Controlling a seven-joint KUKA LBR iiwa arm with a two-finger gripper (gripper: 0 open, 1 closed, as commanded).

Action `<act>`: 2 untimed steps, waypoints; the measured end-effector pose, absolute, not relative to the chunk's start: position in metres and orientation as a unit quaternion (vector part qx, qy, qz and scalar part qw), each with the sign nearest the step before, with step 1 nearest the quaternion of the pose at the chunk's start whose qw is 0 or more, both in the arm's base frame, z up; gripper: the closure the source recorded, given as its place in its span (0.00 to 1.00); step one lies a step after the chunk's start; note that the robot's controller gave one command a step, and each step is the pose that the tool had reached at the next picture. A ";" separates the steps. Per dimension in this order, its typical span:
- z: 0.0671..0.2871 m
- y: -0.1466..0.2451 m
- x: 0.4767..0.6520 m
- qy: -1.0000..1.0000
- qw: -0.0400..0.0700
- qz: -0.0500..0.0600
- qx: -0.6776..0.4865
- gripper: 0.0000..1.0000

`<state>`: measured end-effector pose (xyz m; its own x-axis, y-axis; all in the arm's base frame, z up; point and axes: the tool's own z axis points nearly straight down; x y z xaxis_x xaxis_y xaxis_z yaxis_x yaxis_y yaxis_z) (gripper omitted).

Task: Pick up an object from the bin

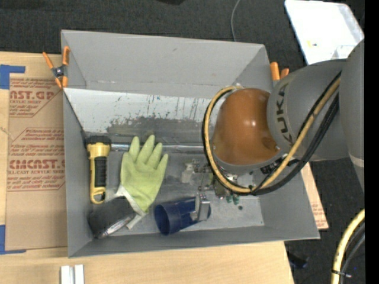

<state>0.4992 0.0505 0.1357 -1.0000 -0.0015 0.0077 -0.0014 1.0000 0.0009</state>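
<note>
Blue plastic cup [174,218] lies on its side, long axis left-right, right end just beside the gripper [204,207]; spread or pinching, I cannot tell.

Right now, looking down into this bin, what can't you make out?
Camera view:
Floor of the bin at right: hidden under the arm's orange cover.
The blue cup: right end covered by the gripper; contact unclear.
The dark object in the near-left corner: partly over the green glove, kind unclear.
</note>
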 end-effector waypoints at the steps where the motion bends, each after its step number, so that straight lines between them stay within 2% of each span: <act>1: 0.140 0.050 0.501 -1.000 0.000 -0.001 0.001 0.00; 2: 0.089 0.074 0.494 -0.990 -0.002 0.000 0.139 0.00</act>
<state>0.4945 0.0744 0.0889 -0.9616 -0.2744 -0.0030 -0.2744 0.9616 -0.0003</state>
